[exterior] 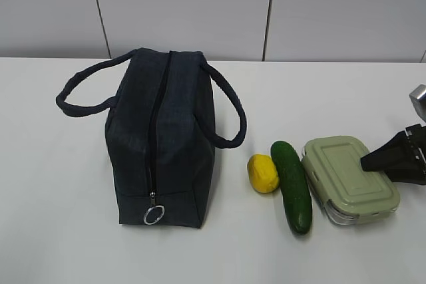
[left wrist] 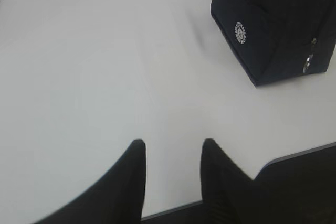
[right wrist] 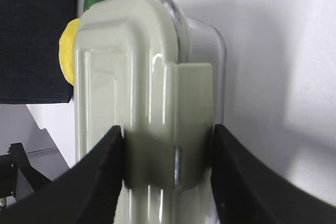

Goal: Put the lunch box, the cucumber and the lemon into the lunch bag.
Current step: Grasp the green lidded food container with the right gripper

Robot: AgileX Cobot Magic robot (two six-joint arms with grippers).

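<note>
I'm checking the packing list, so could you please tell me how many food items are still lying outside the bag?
2. The lemon lies right of the lunch bag; the cucumber lies between the lemon and the lunch box. The bag is zipped, so its contents are hidden.

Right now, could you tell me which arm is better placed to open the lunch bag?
Left: its end effector is open and empty beside the zipped lunch bag, while the right end effector straddles the lunch box.

The white tabletop carries the box at the right tool, then the cucumber, lemon and bag beyond.
</note>
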